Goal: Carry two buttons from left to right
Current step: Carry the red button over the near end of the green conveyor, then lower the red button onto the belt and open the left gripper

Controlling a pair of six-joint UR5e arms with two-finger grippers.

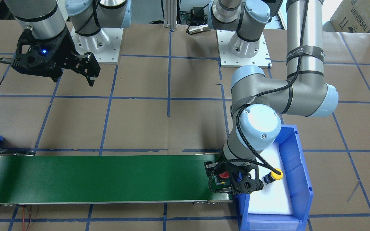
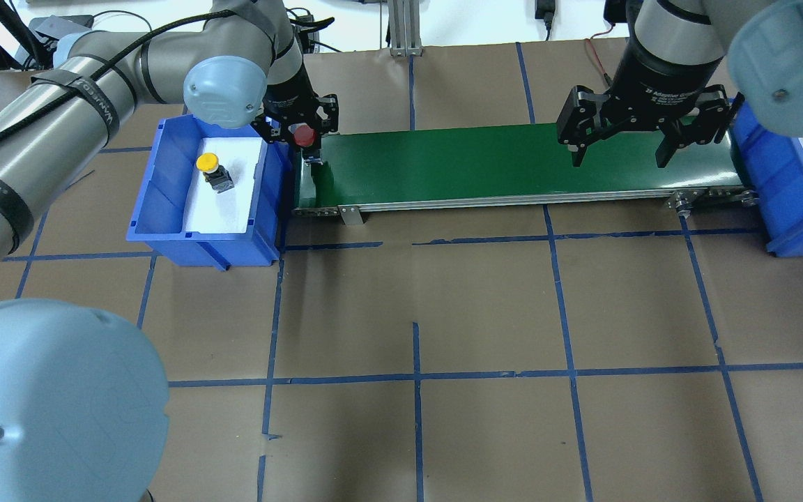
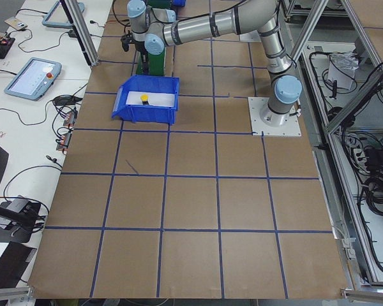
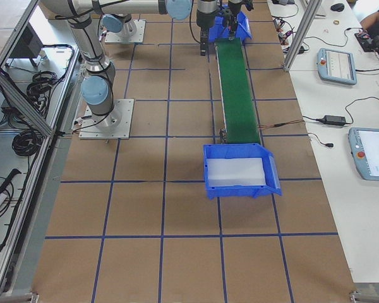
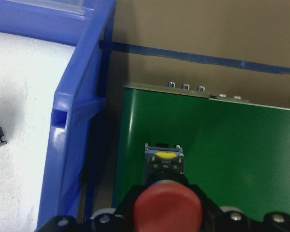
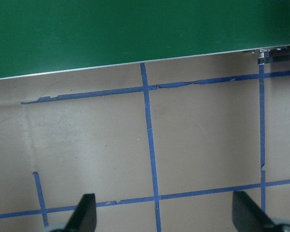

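Brown-papered worktop [image 2: 485, 307], taped in blue squares, carries one green belt [image 2: 478, 164] between two blue bins: left bin [image 2: 199, 245], right bin [image 2: 792, 230]. Buttons counted: two. Red button [image 2: 303, 134] is clamped in the left jaws over the belt's left end. Yellow button [image 2: 208, 163] lies in the left bin. Right jaws hang wide open, empty, near the belt's right end. Buttons judged light, rigid and smooth-capped; best taken by the squared body.
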